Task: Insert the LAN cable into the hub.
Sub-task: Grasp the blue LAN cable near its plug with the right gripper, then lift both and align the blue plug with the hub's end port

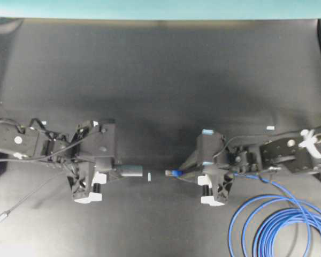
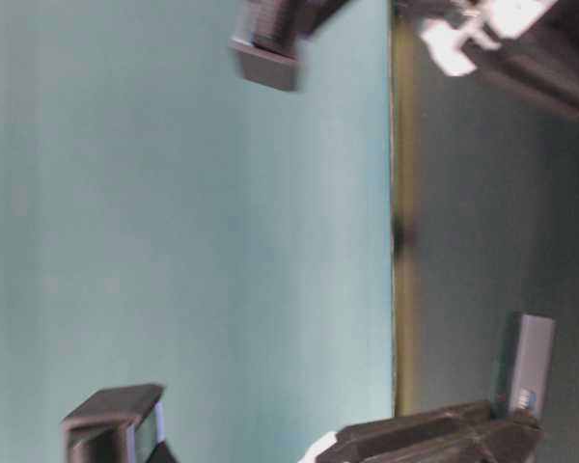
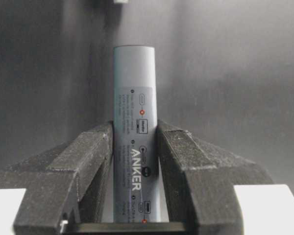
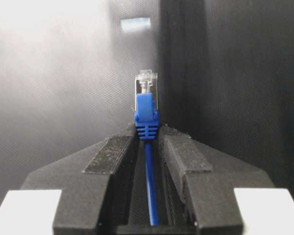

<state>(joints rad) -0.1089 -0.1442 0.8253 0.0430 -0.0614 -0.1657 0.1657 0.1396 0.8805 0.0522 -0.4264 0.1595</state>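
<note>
Overhead view: two arms face each other across a dark bench (image 1: 160,80), the left hand (image 1: 117,171) and the right hand (image 1: 188,174) pointing toward one another near the middle. The left hand is clamped on the hub (image 1: 131,171), a slim grey bar that sticks out level toward the right; in the left wrist view its fingers (image 3: 93,152) press both long sides of the hub (image 3: 135,117), which carries a printed label. A thin grey lead with a silver plug (image 1: 2,216) lies on the bench at the lower left. The right hand holds the cable (image 1: 281,222) just behind its plug (image 1: 174,173); the blue boot and clear tip point left at the hub's free end, with a gap between them. A small pale strip (image 1: 149,176) lies on the bench in that gap. In the right wrist view the fingers (image 4: 112,152) stand close on either side of the boot (image 4: 146,120), touching or nearly touching it, and the cable runs back between them; the clear plug (image 4: 145,88) juts out past the tips. Behind the right hand the cable trails to a pile of blue loops at the lower right corner of the bench. The table-level view is blurred; it shows the hub (image 2: 527,367) upright at lower right.
</note>
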